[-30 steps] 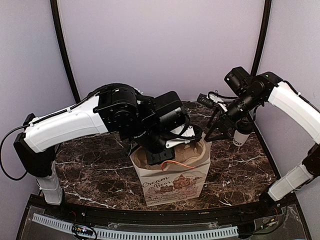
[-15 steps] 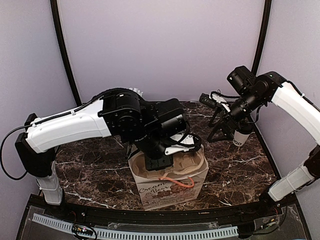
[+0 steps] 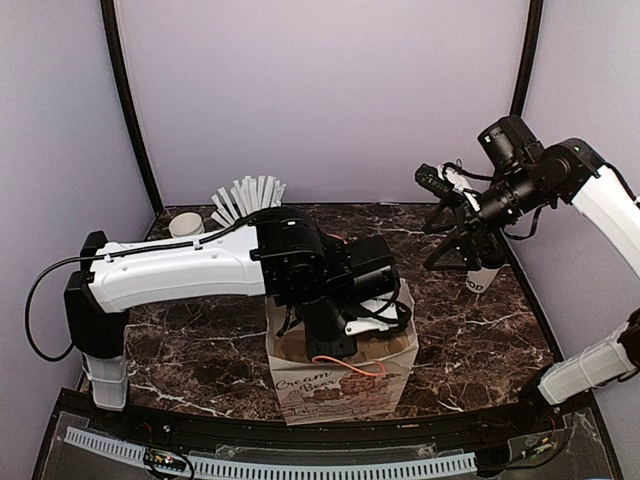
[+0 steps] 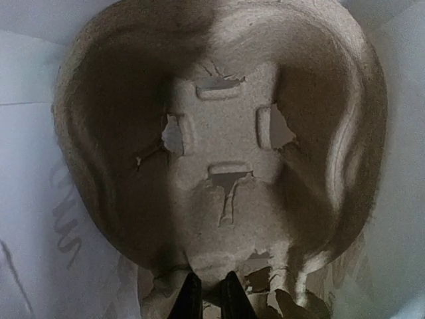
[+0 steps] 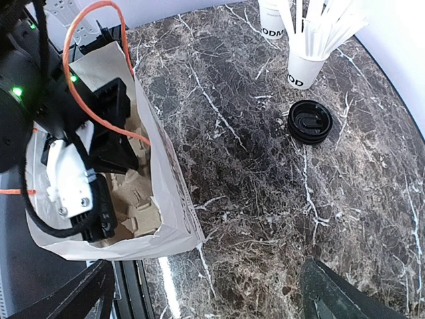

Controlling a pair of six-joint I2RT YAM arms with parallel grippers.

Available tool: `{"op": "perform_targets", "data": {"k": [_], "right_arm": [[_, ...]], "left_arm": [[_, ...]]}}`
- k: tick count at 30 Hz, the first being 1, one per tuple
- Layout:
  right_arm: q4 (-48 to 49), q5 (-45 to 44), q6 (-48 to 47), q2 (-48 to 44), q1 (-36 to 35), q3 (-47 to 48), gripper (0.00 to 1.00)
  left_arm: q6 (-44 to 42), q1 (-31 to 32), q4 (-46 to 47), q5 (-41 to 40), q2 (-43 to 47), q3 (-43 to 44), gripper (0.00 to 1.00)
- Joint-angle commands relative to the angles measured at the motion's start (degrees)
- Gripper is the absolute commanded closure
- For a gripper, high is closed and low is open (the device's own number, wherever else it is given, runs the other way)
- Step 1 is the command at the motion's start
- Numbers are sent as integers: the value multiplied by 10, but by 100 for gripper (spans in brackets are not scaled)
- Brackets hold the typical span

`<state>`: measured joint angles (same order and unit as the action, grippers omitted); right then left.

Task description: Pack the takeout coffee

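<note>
Currently the left arm reaches down into the open paper bag, which stands upright near the front of the counter. The left jaws are nearly closed, pinching the torn near edge of a brown pulp cup tray that fills the inside of the bag. A thin orange cord loops across the bag's mouth. The coffee cup stands on the counter at the back right, well apart from the bag, with dark lettering near its base. Its top is hidden behind the right arm, so the lid cannot be made out. The right jaws hang in the air in front of that cup, spread wide with nothing between them; whether they touch the cup cannot be told. From the right wrist, a black lid lies flat on the counter near a white cup full of straws, with another white cup just beyond it.
</note>
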<state>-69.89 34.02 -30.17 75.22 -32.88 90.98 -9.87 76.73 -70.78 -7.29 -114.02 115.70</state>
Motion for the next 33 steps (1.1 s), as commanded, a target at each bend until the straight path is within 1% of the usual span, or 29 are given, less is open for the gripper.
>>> {"op": "perform_targets", "data": {"k": [1, 8, 12, 25, 29, 33], "right_arm": [[22, -7, -8, -8, -1, 7, 1], [40, -11, -4, -18, 0, -6, 1], [41, -15, -2, -14, 0, -10, 1], [53, -26, 2, -23, 1, -33, 1], [56, -27, 1, -22, 1, -39, 1], [61, -26, 1, -21, 2, -47, 1]], "left_arm": [[3, -5, 0, 26, 2, -13, 100], [5, -15, 7, 42, -10, -37, 100], [10, -24, 19, 69, -18, -48, 100], [6, -29, 29, 72, -55, -64, 100], [9, -29, 42, 107, -65, -70, 100], [15, -29, 49, 113, -78, -75, 98]]}}
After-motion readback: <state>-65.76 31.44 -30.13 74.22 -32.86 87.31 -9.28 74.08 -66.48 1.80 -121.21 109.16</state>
